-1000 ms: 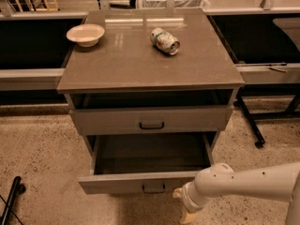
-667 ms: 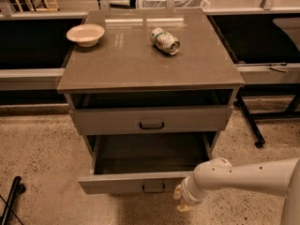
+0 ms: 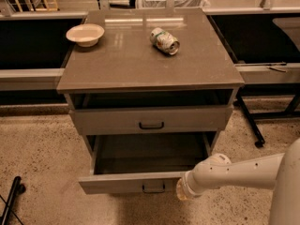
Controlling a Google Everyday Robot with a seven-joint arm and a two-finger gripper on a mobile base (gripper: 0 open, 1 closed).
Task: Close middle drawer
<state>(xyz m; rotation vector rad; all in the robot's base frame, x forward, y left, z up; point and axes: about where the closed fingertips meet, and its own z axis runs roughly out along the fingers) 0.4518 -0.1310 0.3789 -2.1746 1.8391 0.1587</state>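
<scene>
The middle drawer of the grey cabinet is pulled far out. Its deep box is empty and its small dark handle sits at the centre of the front panel. My white arm reaches in from the lower right. The gripper is at the right end of the drawer's front panel, right up against it or touching it. The top drawer above stands slightly open. The lowest drawer is hidden under the open one.
A white bowl and a can lying on its side rest on the cabinet top. Dark table legs stand to the right. A black pole lies on the speckled floor at the lower left.
My arm has moved left and toward the cabinet, bringing the gripper from in front of the drawer's right corner to its front panel. The drawer has not visibly moved.
</scene>
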